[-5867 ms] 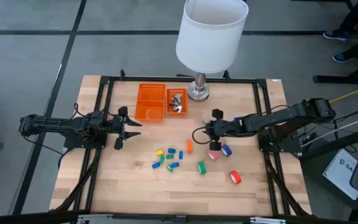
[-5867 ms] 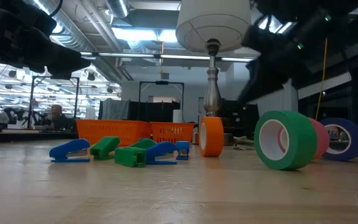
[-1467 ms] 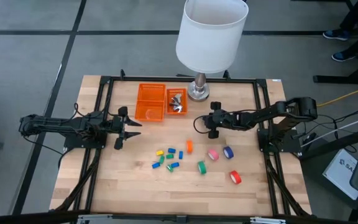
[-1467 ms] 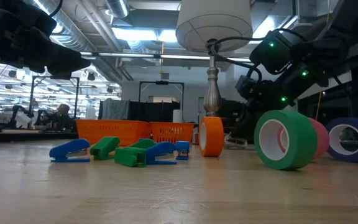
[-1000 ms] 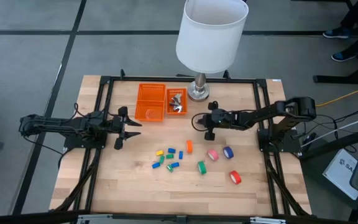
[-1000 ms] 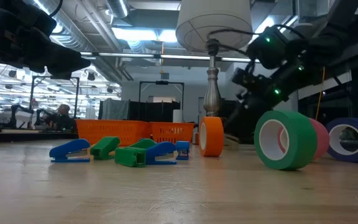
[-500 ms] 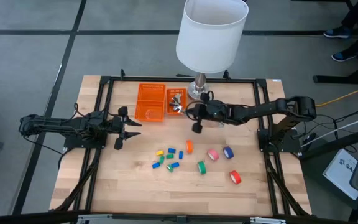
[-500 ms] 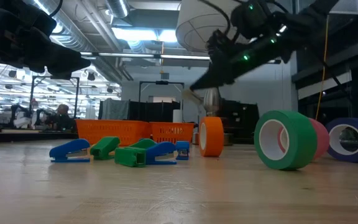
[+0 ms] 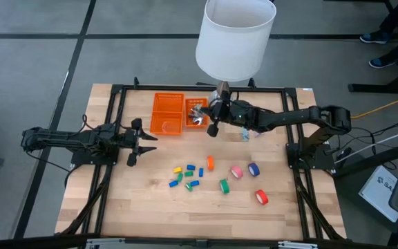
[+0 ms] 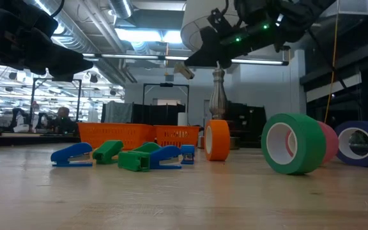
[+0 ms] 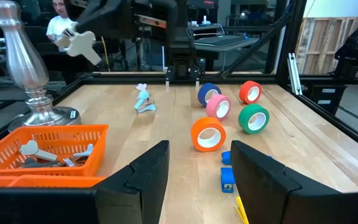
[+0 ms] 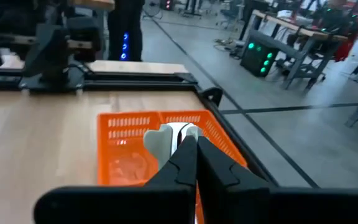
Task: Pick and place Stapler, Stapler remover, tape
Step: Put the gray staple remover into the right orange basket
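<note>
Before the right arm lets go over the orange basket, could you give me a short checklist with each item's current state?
1. Right gripper shut on the staple remover: ok.
2. Staple remover held clear above the table, not dragging: ok, per the low view.
3. Gripper over the small orange basket that already holds removers: ok from the right wrist view; exact centring cannot tell.
4. Lamp base close beside the arm's path: not ok, little clearance.
5. Left gripper open and waiting away from the basket: ok.
6. Another remover still lies on the table: not ok, remains to be picked.
</note>
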Controlling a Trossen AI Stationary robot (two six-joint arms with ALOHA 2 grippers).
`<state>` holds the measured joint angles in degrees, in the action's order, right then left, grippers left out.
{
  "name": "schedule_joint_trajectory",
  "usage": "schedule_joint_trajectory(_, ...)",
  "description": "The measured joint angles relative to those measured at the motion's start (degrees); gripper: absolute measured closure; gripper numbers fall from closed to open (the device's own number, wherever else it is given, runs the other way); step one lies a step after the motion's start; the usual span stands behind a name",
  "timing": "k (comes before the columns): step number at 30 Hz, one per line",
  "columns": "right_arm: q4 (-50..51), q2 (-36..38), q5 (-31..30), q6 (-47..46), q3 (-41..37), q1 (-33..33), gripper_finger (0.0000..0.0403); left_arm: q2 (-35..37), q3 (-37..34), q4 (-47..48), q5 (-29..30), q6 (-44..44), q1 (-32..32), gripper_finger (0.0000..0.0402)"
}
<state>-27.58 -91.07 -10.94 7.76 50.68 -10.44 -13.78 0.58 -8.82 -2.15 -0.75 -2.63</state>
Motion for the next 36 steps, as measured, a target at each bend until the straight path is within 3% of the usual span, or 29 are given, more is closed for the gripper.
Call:
schedule_joint_trajectory(5,-2.5,-1.1,0.0,-1.7,0.0,-1.7,0.0401,0.0,0.0,0.0,0.0,0.0,0.0,0.0233)
schedule_joint_trajectory(16,-11.3,-11.6,0.0,-7.4,0.0,-2.1,0.0400,0.0,0.0,0.0,0.0,0.0,0.0,0.0233)
schedule_joint_trajectory(21,-11.2,-15.7,-3.5,-6.7,0.0,-2.1,0.0400,0.0,0.0,0.0,0.0,0.0,0.0,0.0233)
schedule_joint_trajectory(36,-7.7,-20.0,-4.5,-3.9,0.0,-2.1,0.0392,0.0,0.0,0.0,0.0,0.0,0.0,0.0233)
